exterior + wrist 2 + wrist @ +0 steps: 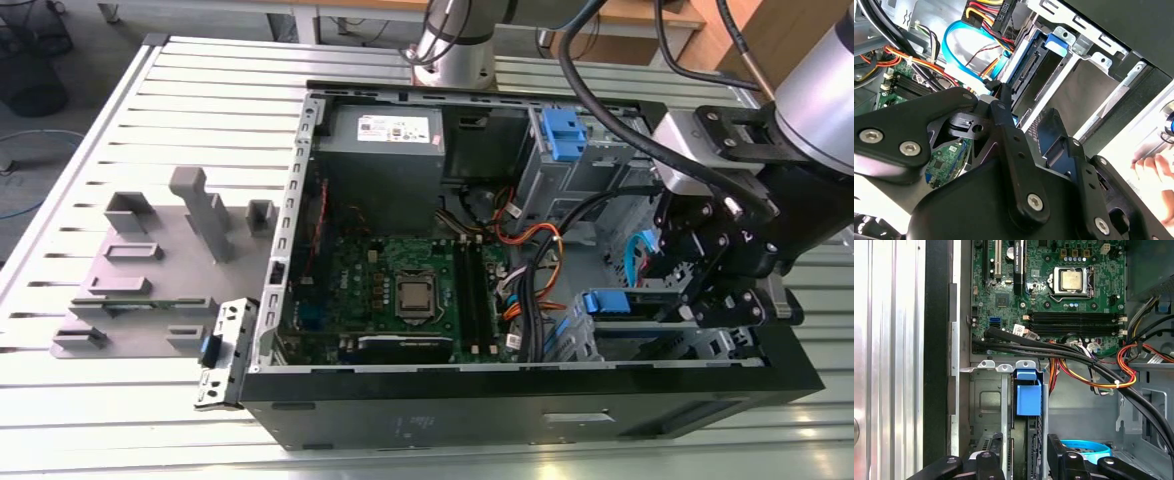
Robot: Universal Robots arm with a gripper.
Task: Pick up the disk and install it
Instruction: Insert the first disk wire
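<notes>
Bright, even light — glare whitens the slatted table (889, 340), the computer case (534, 410) lies shadowed inside.

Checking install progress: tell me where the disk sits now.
On the exterior view's right, the disk sits in the drive cage between the motherboard and the gripper.

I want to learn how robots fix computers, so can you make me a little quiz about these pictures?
1. True or false: the computer case is open, so the motherboard shows.
2. What colour is the carrier clipped on the disk? A red, B blue, C green.
3. Which thing is the tool nearest to?
Key: 1 true; 2 B; 3 the disk.
</notes>
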